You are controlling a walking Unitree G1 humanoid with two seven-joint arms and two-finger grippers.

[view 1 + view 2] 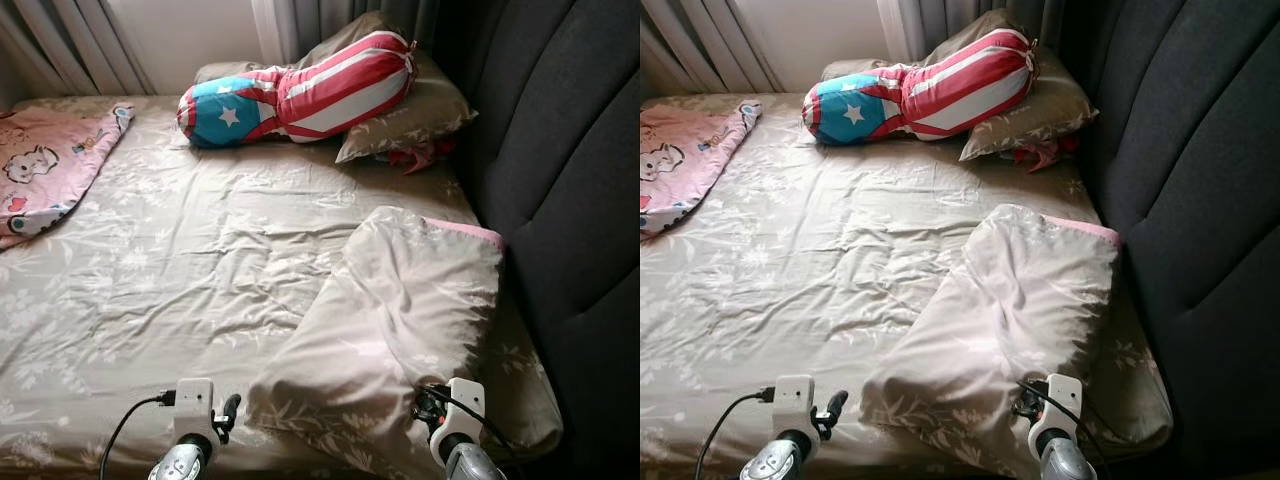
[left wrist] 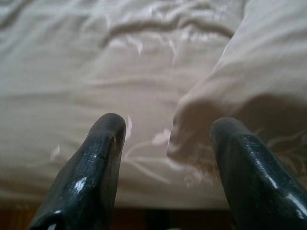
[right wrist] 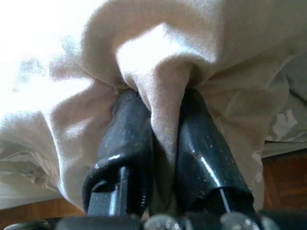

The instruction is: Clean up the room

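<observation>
Beige pillow [image 1: 400, 320] lies askew beside the dark headboard [image 1: 560, 180], near foot-side bed edge. Right gripper [image 3: 160, 115] fingers pinched tight on its cover fabric, prob. to drag it straight. Left gripper [image 2: 165, 143] jaws apart by pillow's corner, empty.

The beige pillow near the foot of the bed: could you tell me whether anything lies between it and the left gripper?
Nothing visible does. The left gripper is open just beside the beige pillow, with only bare bedsheet between its fingers and the pillow's corner. The right gripper is already shut on the pillow's near edge.
</observation>
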